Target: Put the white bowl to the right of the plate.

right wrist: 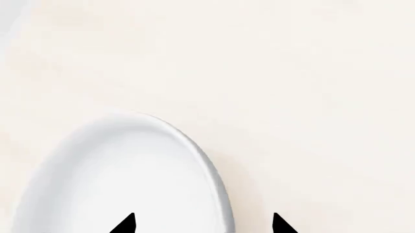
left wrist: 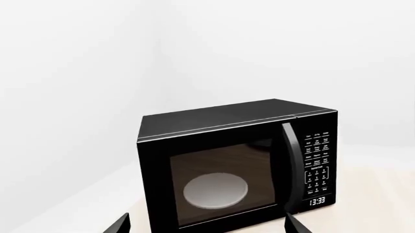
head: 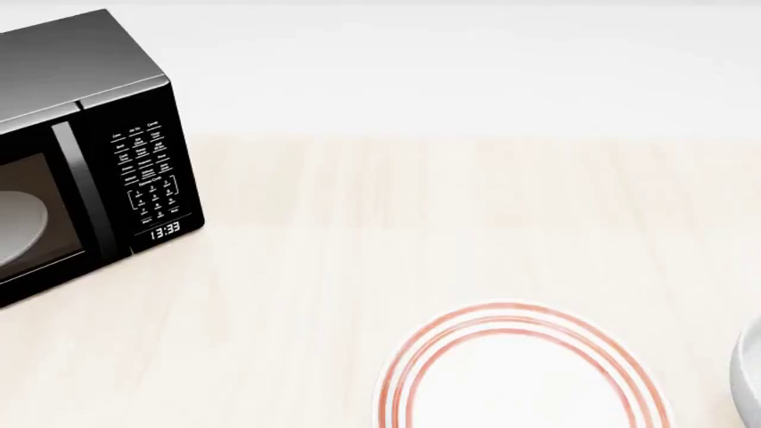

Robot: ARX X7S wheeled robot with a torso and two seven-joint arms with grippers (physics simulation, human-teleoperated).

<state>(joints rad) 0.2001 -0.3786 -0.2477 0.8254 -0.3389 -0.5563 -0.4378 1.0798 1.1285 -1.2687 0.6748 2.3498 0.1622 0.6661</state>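
The white bowl (right wrist: 123,174) fills the lower left of the right wrist view, resting on the pale wooden table. My right gripper (right wrist: 202,225) is open, one fingertip over the bowl's inside and the other outside, with the rim between them. In the head view only a sliver of the bowl (head: 751,374) shows at the right edge, to the right of the red-ringed plate (head: 523,374) at the bottom. My left gripper (left wrist: 207,227) is open and empty, facing the microwave. Neither gripper shows in the head view.
A black microwave (head: 84,160) stands at the table's (head: 416,223) left with its door shut; it also shows in the left wrist view (left wrist: 227,145). A pale greyish turntable dish (left wrist: 216,191) lies inside it. A white wall stands behind.
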